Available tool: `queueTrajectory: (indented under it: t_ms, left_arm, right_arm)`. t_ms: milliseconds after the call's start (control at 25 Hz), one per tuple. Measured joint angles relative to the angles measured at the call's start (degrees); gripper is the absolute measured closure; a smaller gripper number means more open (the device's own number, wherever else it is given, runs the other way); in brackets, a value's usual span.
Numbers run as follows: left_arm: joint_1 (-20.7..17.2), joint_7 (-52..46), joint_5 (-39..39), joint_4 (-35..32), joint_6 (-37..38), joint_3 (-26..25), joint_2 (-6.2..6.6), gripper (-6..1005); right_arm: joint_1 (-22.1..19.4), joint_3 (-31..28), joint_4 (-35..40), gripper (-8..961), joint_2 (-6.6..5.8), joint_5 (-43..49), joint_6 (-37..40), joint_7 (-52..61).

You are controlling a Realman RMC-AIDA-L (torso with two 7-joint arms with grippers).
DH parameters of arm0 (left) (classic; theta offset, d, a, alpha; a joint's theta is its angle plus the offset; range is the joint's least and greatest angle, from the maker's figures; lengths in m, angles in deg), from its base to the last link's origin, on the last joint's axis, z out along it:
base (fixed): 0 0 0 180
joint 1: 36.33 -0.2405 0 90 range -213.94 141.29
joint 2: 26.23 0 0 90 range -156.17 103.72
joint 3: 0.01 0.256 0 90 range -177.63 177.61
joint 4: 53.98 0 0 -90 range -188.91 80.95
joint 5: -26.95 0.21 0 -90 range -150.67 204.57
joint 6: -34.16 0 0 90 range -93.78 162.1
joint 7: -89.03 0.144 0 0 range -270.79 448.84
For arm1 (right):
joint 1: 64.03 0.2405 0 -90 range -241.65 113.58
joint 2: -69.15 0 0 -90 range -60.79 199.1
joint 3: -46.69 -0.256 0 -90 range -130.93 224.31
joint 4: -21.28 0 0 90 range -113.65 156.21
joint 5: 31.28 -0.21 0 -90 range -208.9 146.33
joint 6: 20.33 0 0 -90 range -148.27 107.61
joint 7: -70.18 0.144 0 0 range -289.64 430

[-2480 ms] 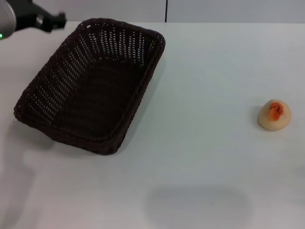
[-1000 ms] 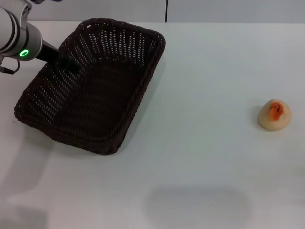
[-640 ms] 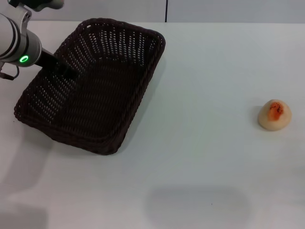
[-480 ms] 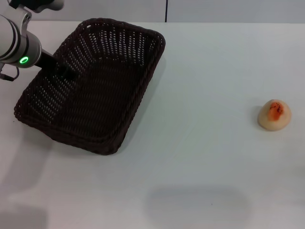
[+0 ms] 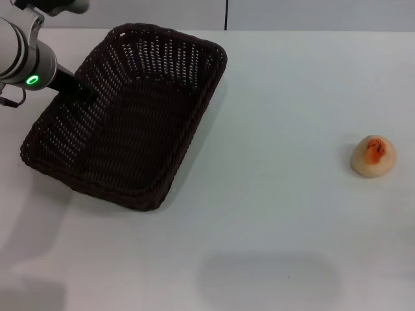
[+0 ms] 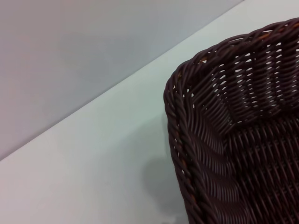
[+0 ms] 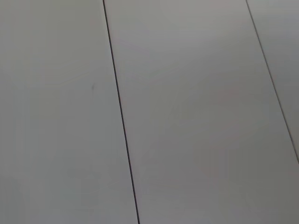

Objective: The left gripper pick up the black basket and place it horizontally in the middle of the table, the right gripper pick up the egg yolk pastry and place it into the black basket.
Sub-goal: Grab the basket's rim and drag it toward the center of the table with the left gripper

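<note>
The black basket (image 5: 194, 123) lies on the left side of the white table (image 5: 285, 97), turned at a slant, and it is empty. My left gripper (image 5: 83, 92) reaches down from the top left and sits at the basket's left long rim, dark against the dark weave. The left wrist view shows a corner of the basket's braided rim (image 6: 187, 140) close up. The egg yolk pastry (image 5: 373, 156) stands alone on the table at the far right, well apart from the basket. My right gripper is out of view.
The table's far edge (image 5: 311, 30) runs along the top, with a grey panelled wall (image 7: 187, 116) behind it. A soft shadow (image 5: 269, 278) lies on the table near the front.
My left arm came down from the top left corner to the basket's left rim. In the last half second the basket shifted slightly to the right. The pastry has not moved.
</note>
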Motion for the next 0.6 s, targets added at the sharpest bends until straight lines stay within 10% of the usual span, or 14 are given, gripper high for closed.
queueTrajectory:
  t_ms: [600]
  left_arm:
    - [-2.8,9.0,-0.7,8.8,0.9,1.6,-0.61,641]
  right_arm:
    - [-0.1,0.0,-0.2,204,0.0,0.0,0.0,0.0]
